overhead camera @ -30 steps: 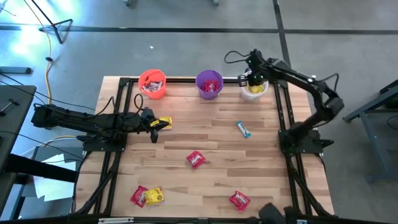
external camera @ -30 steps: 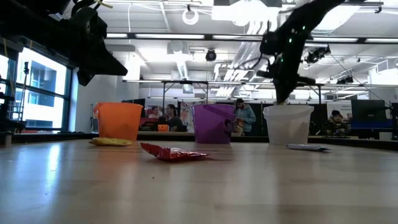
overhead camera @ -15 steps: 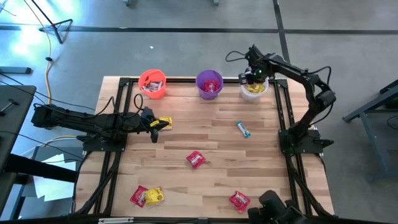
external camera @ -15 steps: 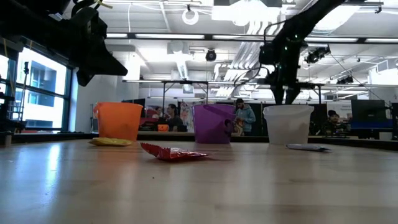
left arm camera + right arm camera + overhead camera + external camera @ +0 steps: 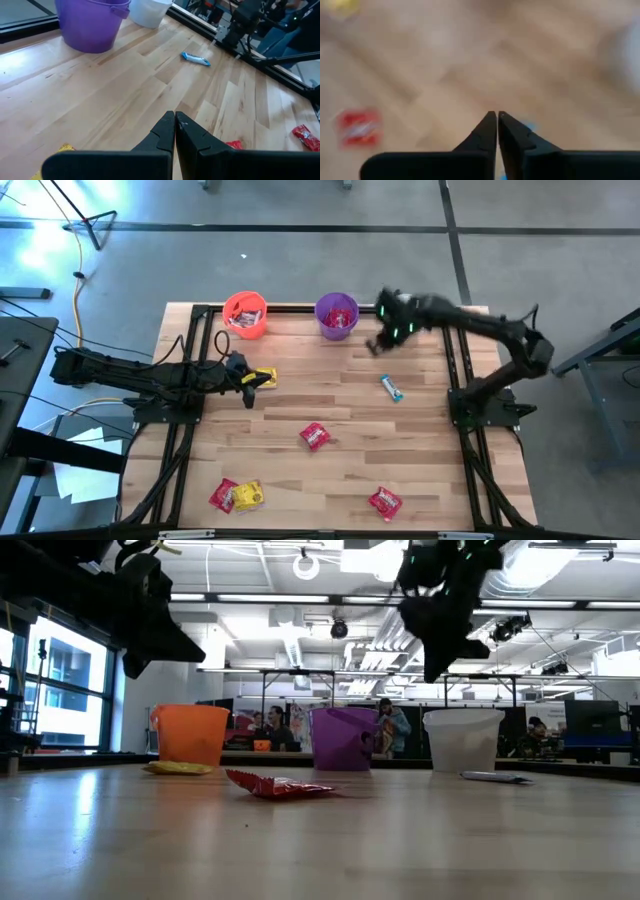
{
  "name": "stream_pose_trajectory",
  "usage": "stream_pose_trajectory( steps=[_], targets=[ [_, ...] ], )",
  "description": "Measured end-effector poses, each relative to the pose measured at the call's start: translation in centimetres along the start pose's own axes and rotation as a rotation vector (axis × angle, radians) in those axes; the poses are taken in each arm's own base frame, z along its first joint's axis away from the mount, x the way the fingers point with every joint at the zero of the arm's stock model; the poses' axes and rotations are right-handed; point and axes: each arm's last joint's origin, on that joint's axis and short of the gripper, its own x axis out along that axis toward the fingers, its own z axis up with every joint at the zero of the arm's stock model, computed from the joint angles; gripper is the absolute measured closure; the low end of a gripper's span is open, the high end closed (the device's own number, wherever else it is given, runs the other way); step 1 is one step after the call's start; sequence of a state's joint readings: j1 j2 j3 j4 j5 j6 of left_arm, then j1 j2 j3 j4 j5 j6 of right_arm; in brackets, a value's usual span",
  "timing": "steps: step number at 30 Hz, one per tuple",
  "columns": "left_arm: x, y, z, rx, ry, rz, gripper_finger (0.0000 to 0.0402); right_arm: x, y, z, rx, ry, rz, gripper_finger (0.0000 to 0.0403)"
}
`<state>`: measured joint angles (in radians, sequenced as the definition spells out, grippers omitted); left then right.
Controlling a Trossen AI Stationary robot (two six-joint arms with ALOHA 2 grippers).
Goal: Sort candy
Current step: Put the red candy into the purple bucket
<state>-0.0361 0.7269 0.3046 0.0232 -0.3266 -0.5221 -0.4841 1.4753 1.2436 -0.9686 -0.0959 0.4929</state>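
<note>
High view: right gripper (image 5: 380, 345) left white cup, fingers together, empty; left gripper (image 5: 247, 379) unmoved, closed.

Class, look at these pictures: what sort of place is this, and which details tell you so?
Probably a robotics lab or workshop. Two arms are mounted on a framed wooden table, the floor is bare concrete, and the low view shows people at desks under exposed ceiling ducts.
</note>
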Motion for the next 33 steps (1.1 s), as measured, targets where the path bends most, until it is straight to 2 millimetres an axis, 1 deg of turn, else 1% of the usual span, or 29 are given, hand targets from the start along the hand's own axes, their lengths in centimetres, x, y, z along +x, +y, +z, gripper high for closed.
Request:
stream_pose_trajectory(
  steps=[1, 3, 5, 8, 10, 13, 15, 17, 20, 23, 28, 33],
  targets=[
    [0.0, 0.0, 0.0, 0.002, 0.001, 0.001, 0.0401, 0.2, 1.2, -1.4, -0.008, 0.003, 0.042, 0.0393],
    [0.0, 0.0, 0.0, 0.005, 0.002, 0.001, 0.0401, 0.6, 3.6, -4.5, -0.023, 0.019, 0.122, 0.0383],
    [0.0, 0.0, 0.0, 0.001, 0.002, 0.001, 0.0401, 0.9, 5.7, -7.7, -0.027, 0.037, 0.186, 0.0376],
    [0.0, 0.0, 0.0, 0.001, 0.002, 0.001, 0.0401, 1.4, 8.4, -12.6, -0.027, 0.068, 0.255, 0.0378],
    [0.0, 0.0, 0.0, 0.003, 0.002, 0.001, 0.0401, 1.9, 9.7, -15.9, -0.019, 0.08, 0.254, 0.0381],
    [0.0, 0.0, 0.0, 0.024, 0.001, 0.0, 0.0401, 2.6, 11.4, -20.2, 0.019, 0.084, 0.265, 0.0383],
    [0.0, 0.0, 0.0, 0.029, 0.002, 0.0, 0.0401, 3.1, 12.2, -22.6, 0.032, 0.098, 0.26, 0.0381],
    [0.0, 0.0, 0.0, 0.029, 0.001, 0.0, 0.0401, 3.5, 12.8, -24.7, 0.039, 0.137, 0.237, 0.0379],
    [0.0, 0.0, 0.0, 0.029, 0.002, 0.0, 0.0401, 3.9, 13.8, -27.0, 0.043, 0.205, 0.219, 0.0369],
    [0.0, 0.0, 0.0, 0.029, 0.003, 0.0, 0.0401, 4.4, 14.8, -28.9, 0.02, 0.268, 0.197, 0.0346],
    [0.0, 0.0, 0.0, 0.029, 0.003, 0.0, 0.0401, 5.4, 15.9, -30.9, -0.03, 0.336, 0.162, 0.0274],
    [0.0, 0.0, 0.0, 0.029, 0.004, 0.0, 0.0401, 7.0, 16.4, -31.7, -0.025, 0.383, 0.125, 0.0201]
  ],
)
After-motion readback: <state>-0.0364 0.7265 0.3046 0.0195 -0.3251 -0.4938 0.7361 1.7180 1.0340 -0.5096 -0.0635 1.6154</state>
